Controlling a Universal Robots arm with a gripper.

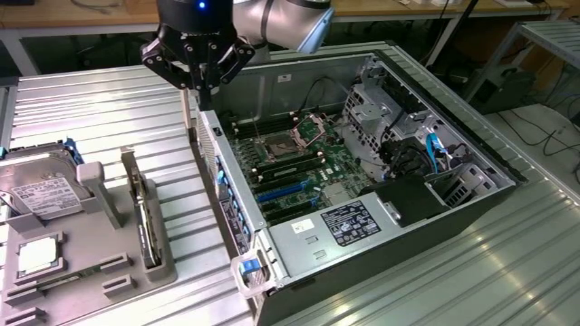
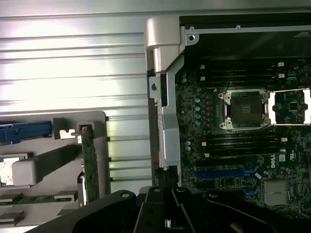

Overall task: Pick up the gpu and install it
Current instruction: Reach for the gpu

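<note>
Holder: a grey holder (image 1: 91, 272) sits on the ribbed metal table (image 1: 471, 272), at eight o'clock in the exterior view.
Chip: a small square silver processor chip (image 1: 38, 255) lies flat in the holder, at nine o'clock of the card's near end.
Task thing: the gpu (image 1: 145, 221) stands on its long edge in a slot of the holder, untouched. In the wrist view it shows edge-on as a green strip (image 2: 89, 165).
Drive: a silver hard drive (image 1: 37, 187) with a white label leans at the holder's far end, at ten o'clock of the gpu.
Case: the open computer case (image 1: 222, 183) lies on its side at three o'clock of the gpu, just beside the holder.
Board: the motherboard (image 1: 299, 163) lies inside, with blue slots (image 1: 281, 193) nearer and an open processor socket (image 1: 272, 146) further off.
Pincer: the gripper (image 1: 202, 87) hangs at eleven o'clock in the exterior view, above the case's far corner, at one o'clock of the gpu and well apart from it. Its fingers are together and clamp nothing.
</note>
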